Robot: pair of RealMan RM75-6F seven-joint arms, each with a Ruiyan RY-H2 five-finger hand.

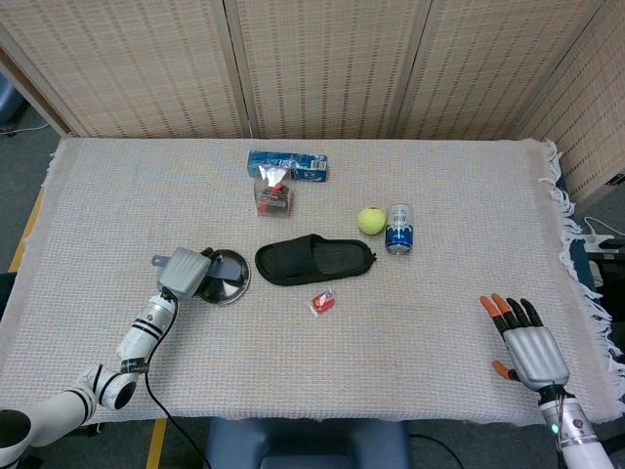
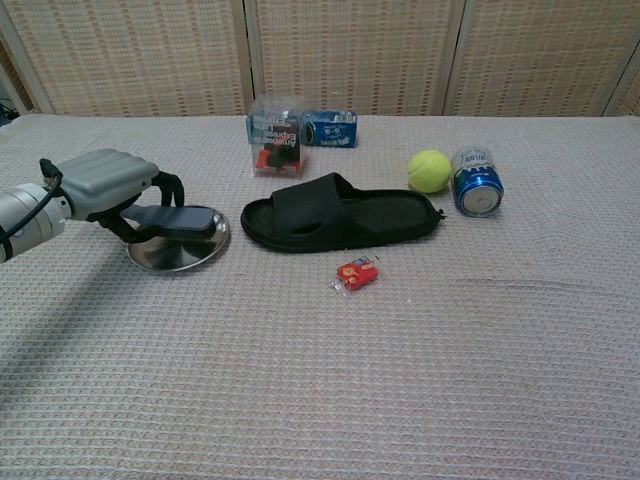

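A dark brush is held level over the dish by the left hand, long axis pointing right.

Black slipper, yellow-green tennis ball
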